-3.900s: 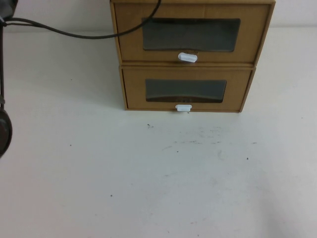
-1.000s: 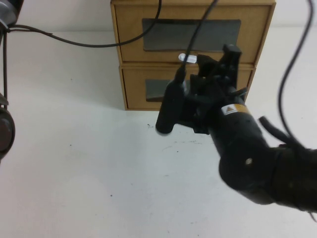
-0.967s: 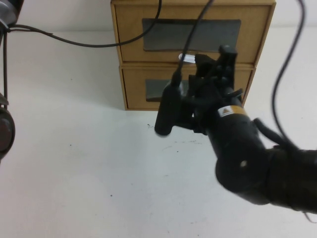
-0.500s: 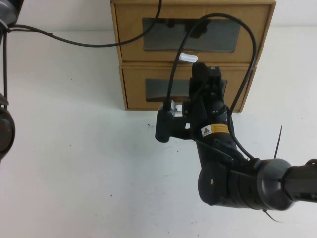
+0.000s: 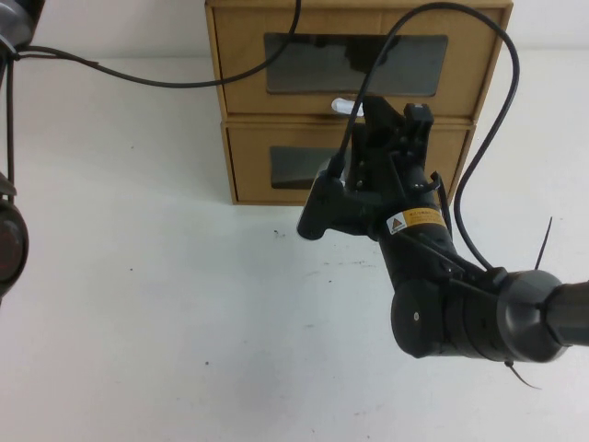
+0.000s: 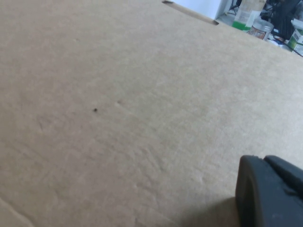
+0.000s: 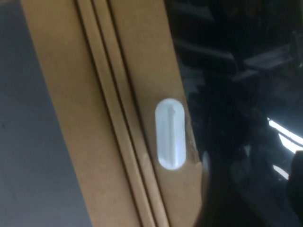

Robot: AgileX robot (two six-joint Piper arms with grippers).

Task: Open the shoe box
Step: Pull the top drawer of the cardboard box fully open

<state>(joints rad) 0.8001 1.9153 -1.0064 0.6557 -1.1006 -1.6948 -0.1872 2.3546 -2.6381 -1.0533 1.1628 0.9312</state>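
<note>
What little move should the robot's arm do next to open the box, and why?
I'd guess: ease the right end effector to the left until its open fingers straddle the white pull tab on the upper shoe box. The tab is just left of it but not gripped yet. The left end effector is close over plain cardboard.

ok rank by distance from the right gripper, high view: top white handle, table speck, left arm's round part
From the open right gripper, at the shoe box front:
1. top white handle, just left
2. table speck, left, nearer the robot
3. left arm's round part, far left edge
The left gripper sits close to cardboard.
</note>
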